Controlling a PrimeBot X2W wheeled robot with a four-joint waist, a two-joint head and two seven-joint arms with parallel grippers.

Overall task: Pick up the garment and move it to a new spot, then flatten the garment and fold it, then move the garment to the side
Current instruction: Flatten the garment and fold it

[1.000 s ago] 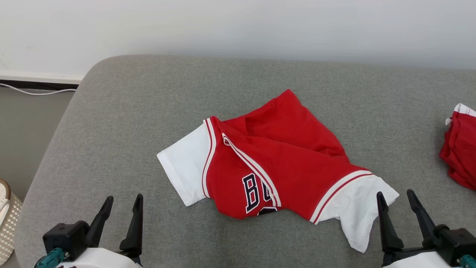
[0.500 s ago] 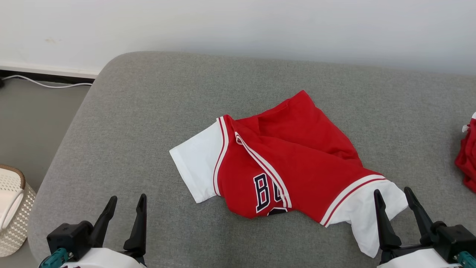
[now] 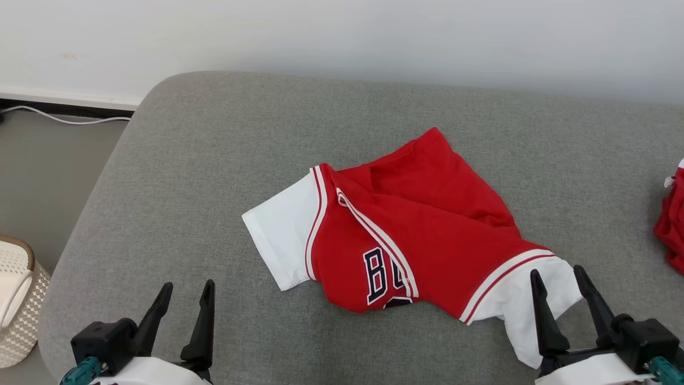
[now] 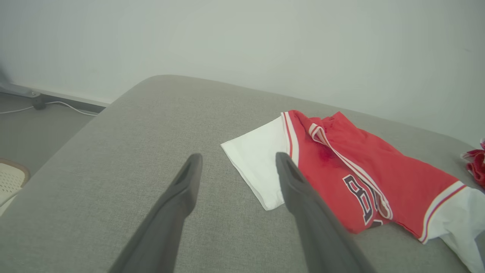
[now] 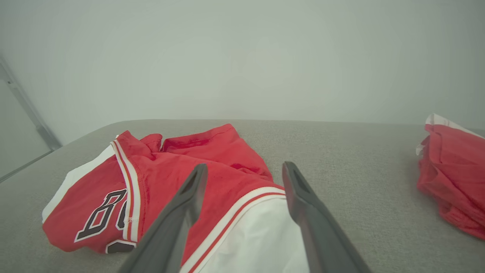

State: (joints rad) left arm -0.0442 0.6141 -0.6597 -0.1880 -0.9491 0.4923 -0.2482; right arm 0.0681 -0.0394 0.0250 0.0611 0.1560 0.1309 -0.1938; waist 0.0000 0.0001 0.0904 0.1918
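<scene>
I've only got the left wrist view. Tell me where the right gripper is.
Observer: The right gripper is open, fingers aimed over the jersey's white sleeve on the robot's right.
Operator: Describe that red scrap at my right edge.
Observer: A second red garment, bunched with white trim on top, lying on the cushion apart from the jersey.

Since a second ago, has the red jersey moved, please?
No. Near the middle of the grey cushion, the red jersey lies unmoved; the camera shifted.
</scene>
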